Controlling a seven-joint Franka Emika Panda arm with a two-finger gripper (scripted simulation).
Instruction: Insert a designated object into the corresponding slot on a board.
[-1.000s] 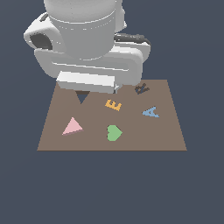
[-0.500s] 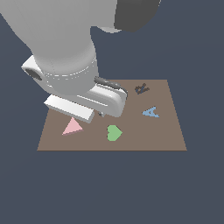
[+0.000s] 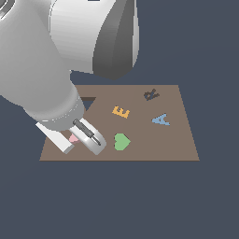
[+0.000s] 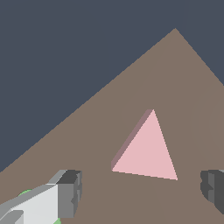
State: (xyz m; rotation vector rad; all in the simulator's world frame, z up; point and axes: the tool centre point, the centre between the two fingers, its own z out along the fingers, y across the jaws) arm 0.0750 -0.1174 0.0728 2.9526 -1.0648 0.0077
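in the exterior view the arm's bulk covers most of the pink triangle (image 3: 73,138) and a small part of the slot (image 3: 89,100). in the wrist view one claw finger (image 4: 213,186) and the green heart (image 4: 25,192) are cut off.

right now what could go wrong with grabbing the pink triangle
The pincer is open, but the pink triangle lies beyond its fingertips, so closing now may miss or only clip an edge. The piece is thin and flat on the board; it may slip.

Flat, even simulator lighting, sharp and glare-free throughout, with only soft shading on the arm's curved shell.
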